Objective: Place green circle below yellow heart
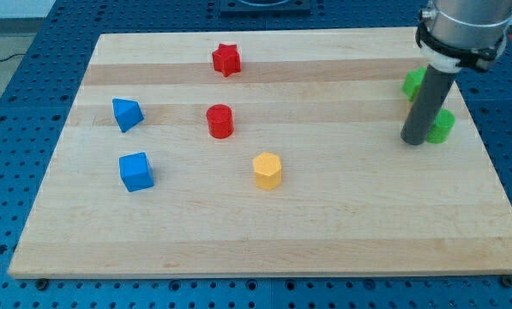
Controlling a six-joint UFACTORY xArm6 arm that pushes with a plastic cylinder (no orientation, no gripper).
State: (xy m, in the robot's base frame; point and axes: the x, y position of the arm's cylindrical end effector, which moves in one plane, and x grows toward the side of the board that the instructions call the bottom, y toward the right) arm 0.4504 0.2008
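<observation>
My tip [415, 141] rests on the board at the view's right. A green block [445, 126] touches the rod on its right side and is partly hidden by it. A second green block [412, 83] sits just above, also partly behind the rod. The green block touching the rod is a cylinder; I cannot tell the shape of the other. A yellow block [268, 170], which looks many-sided, stands near the board's middle, far to the left of my tip.
A red star [226, 60] is at the top middle, with a red cylinder [220, 121] below it. A blue wedge-like block [127, 113] and a blue cube [136, 172] are at the left. The board's right edge [487, 146] is close to the green blocks.
</observation>
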